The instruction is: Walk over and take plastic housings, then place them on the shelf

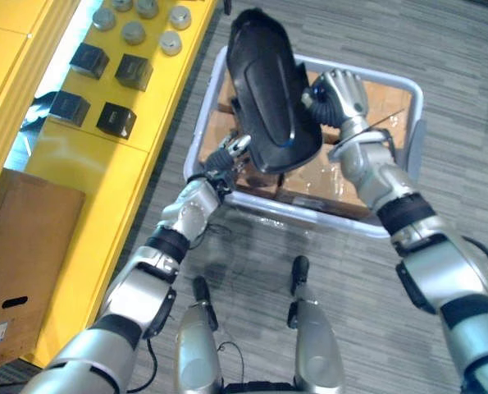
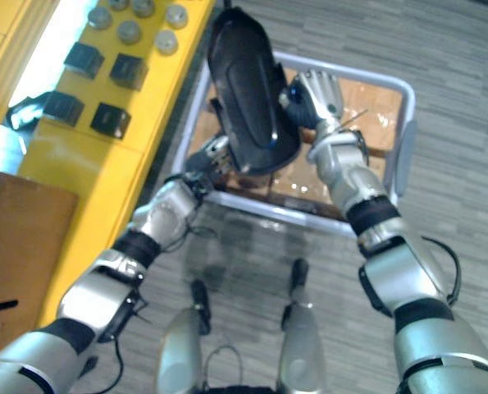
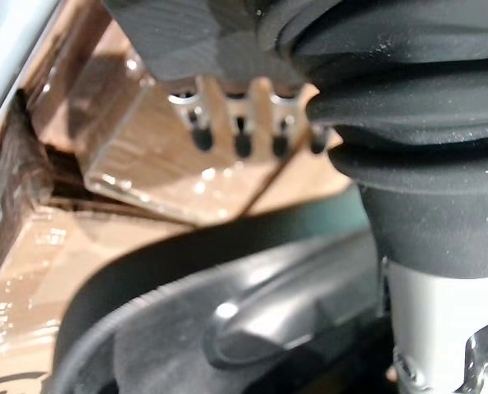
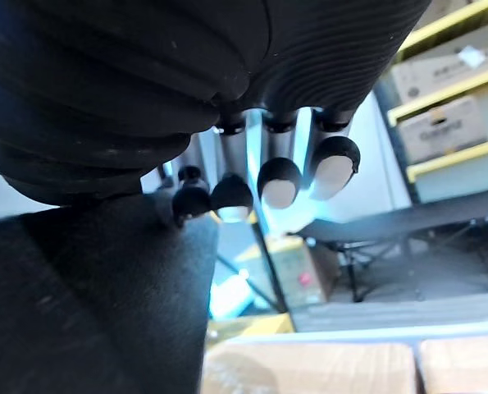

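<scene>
Plastic housing [image 1: 264,90] clamped between curl-fingered right hand [image 1: 344,94] and left hand [image 1: 234,152], grip unclear.

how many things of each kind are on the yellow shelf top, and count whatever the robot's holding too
black square blocks: 4
grey round caps: 6 in view, the far ones cut by the picture's edge
black plastic housing, held up between the left hand and the right hand: 1
total: 11
</scene>
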{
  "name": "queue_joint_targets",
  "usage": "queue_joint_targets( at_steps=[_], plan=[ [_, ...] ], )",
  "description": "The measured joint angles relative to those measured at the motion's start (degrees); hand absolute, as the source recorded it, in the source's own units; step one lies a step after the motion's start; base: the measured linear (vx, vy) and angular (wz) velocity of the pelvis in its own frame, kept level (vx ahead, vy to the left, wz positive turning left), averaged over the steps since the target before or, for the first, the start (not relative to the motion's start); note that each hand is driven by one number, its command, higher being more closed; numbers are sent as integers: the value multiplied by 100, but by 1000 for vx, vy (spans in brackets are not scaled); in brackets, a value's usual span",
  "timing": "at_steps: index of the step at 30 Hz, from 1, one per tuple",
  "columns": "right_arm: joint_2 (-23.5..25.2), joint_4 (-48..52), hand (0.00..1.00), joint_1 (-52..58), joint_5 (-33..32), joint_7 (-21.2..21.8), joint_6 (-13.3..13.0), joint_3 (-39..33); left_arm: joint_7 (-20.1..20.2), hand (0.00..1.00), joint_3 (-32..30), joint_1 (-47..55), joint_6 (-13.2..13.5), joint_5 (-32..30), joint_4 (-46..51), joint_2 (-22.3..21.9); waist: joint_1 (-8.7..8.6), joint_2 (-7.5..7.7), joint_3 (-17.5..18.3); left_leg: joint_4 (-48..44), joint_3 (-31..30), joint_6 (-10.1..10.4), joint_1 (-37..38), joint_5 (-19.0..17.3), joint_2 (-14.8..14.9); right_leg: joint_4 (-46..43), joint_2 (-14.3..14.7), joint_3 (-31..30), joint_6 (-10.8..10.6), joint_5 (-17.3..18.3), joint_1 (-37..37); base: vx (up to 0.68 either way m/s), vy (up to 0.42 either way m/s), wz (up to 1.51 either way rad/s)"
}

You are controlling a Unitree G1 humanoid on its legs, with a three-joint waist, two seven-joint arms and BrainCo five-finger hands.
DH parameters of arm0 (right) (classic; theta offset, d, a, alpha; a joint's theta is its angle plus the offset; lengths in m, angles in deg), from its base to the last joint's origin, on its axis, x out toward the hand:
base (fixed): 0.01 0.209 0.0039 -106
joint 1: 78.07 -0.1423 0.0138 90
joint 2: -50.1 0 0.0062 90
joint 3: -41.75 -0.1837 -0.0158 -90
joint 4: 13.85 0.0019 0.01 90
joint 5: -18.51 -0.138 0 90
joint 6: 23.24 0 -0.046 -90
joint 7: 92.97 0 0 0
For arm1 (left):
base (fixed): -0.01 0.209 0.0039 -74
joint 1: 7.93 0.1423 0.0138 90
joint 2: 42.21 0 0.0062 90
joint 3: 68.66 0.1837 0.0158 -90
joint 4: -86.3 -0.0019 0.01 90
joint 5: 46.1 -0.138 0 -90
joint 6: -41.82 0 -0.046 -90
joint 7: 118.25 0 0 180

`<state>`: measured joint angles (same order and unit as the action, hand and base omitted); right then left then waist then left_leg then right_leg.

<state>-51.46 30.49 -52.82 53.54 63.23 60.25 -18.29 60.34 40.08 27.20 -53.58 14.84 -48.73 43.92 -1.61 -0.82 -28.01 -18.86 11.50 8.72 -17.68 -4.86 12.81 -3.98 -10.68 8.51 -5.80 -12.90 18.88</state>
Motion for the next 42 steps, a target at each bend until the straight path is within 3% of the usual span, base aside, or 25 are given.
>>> queue_joint_targets(
  at_steps=[10,11,18,27,35,37,40,41,42],
  plan=[
    [44,541,100,114,5,-2,-337,262,-343,0,29,-1,217,-16,1,-160,-87,-1,0,-32,25,-12,-37,-22,-3,150,10,-26,-3,-90,-15,0,2,0],
    [44,612,100,138,4,-6,-340,280,-430,100,29,-1,221,-14,0,-164,-88,-1,0,-51,30,-13,-39,-30,-3,151,11,-41,-4,-91,-15,1,21,-5],
    [62,990,100,416,-66,-130,-366,273,-647,100,5,5,436,0,-15,-166,-93,0,0,-207,35,-27,-50,-156,4,182,11,-73,-11,-96,-66,-2,11,-1],
    [277,1648,100,846,-279,-141,-456,114,-681,100,-17,149,1204,77,-14,-157,-178,0,0,-206,44,-28,-40,-176,4,196,11,-76,-13,-97,-81,0,0,0],
    [599,2061,100,1397,-275,-321,-705,108,75,100,-52,847,1855,1005,11,-356,-240,14,4,-163,84,-37,278,-218,13,276,19,-80,-17,-92,-396,0,2,-1],
    [644,2307,100,1691,-272,-384,-731,102,435,100,-27,1143,2066,1209,75,-397,-231,95,36,-159,133,-63,399,-269,14,370,17,-82,7,-70,-526,-9,25,-8],
    [713,2637,100,2108,-271,-420,-743,31,613,100,13,1470,2220,1347,296,-413,-239,178,28,-135,141,-53,528,-272,14,399,18,-77,-10,-82,-654,-3,7,-1],
    [715,2839,0,2358,-269,-430,-755,11,674,100,71,1710,2256,1348,490,-417,-239,187,28,-94,159,-46,647,-276,12,411,18,-77,-16,-85,-750,0,0,0],
    [718,2951,0,2510,-270,-433,-787,-14,690,100,115,1825,2287,1352,592,-420,-238,188,28,-74,160,-43,701,-278,12,422,18,-75,-24,-78,-809,46,26,1]
  ],
)
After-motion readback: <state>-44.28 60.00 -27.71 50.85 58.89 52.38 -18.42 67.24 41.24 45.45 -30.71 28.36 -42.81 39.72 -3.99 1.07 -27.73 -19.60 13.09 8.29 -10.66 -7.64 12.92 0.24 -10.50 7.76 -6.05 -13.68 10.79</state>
